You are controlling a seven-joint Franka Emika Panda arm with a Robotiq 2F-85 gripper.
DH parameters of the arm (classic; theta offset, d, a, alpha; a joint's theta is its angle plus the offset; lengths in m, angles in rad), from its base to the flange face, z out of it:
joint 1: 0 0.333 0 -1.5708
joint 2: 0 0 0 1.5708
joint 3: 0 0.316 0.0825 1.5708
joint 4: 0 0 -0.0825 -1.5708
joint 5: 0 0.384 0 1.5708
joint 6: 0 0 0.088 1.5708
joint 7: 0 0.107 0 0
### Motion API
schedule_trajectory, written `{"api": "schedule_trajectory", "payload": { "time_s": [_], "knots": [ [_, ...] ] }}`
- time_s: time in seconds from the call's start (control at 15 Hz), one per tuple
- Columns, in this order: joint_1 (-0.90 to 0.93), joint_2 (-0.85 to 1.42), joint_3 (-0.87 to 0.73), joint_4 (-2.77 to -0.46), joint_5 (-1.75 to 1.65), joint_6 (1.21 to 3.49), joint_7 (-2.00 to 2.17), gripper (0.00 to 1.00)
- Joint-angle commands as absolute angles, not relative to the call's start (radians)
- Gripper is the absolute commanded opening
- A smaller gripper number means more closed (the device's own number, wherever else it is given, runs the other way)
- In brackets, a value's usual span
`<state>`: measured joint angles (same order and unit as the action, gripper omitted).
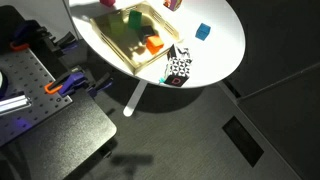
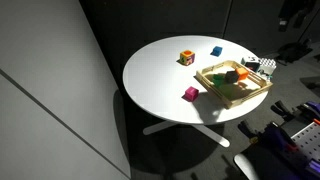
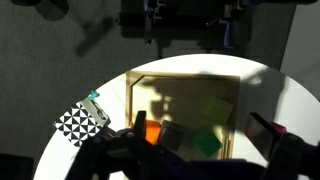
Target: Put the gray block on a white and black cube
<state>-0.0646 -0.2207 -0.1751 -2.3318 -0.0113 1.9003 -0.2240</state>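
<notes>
In the wrist view the gray block (image 3: pixel 170 135) lies in shadow inside the wooden tray (image 3: pixel 128 100), between an orange block (image 3: pixel 152 131) and a green block (image 3: pixel 207 142). The white and black cube (image 3: pixel 80 122) stands on the white table just outside the tray's left wall. It also shows in both exterior views (image 1: pixel 178 68) (image 2: pixel 266 68). My gripper (image 3: pixel 200 128) is open and empty above the tray. Its fingers straddle the blocks and touch none. The gripper does not show in the exterior views.
A pale green block (image 3: pixel 213 108) also lies in the tray (image 1: pixel 118 48) (image 2: pixel 215 80). On the round table (image 2: pixel 160 80) stand a small blue cube (image 1: pixel 203 31) (image 2: pixel 216 51), a multicoloured cube (image 2: pixel 186 58) and a pink cube (image 2: pixel 190 94). The patterned cube sits near the table's edge.
</notes>
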Motion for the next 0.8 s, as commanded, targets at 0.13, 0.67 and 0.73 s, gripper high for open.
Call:
{"api": "schedule_trajectory", "payload": {
  "time_s": [0.13,0.67,0.73],
  "knots": [
    [-0.078,-0.220,-0.162,-2.328,-0.008,1.899,-0.226,1.00],
    [-0.080,-0.165,-0.147,-2.322,-0.017,1.988,-0.141,1.00],
    [-0.080,-0.152,-0.143,-2.323,-0.019,2.011,-0.121,1.00]
  ]
}}
